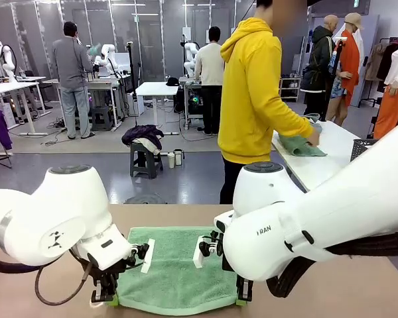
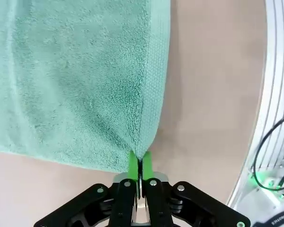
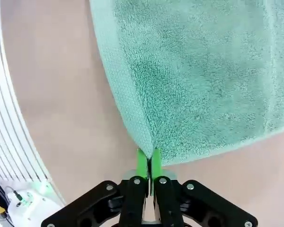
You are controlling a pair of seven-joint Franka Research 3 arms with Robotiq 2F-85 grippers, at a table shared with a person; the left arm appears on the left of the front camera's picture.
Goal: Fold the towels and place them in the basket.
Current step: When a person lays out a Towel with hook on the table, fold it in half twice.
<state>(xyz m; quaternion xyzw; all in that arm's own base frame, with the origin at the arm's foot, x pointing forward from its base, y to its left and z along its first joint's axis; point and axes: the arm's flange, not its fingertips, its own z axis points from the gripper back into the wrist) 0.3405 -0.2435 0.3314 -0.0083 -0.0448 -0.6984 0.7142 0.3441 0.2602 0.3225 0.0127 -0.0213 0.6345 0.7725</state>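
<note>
1. Left gripper point(image 2: 139, 161) is pressed together on the near left corner of the mint green towel point(image 1: 176, 265), its green pads nipping only the hem. The right gripper point(image 3: 149, 158) pinches the near right corner in the same way.
2. That towel lies spread on the brown tabletop point(image 1: 378, 291) between the two arms, puckered where each corner is held and flat across the rest.
3. To my eye the step is the first fold, bringing the near edge over onto the far edge. Both arms should rise together and level so the held edge stays straight and doesn't sag in the middle.
4. I'd lift only enough to clear the pile and then sweep forward. Go too high and the far half may drag back toward the robot.
5. Both bites are shallow, right at the corner tips. Terry is soft, and a jerk could pull a corner free, so a slow, even pace seems wise.
6. Set the held edge down square on the far edge, corners matched, before letting go, or the fold will come out skewed.
7. What looks like the dark mesh basket point(image 1: 359, 149) sits at the right, by a white table point(image 1: 318, 169) where a person point(image 1: 252, 99) rests a hand point(image 1: 313, 137) on another towel point(image 1: 300, 147). It is well apart from here, so placing comes later.
</note>
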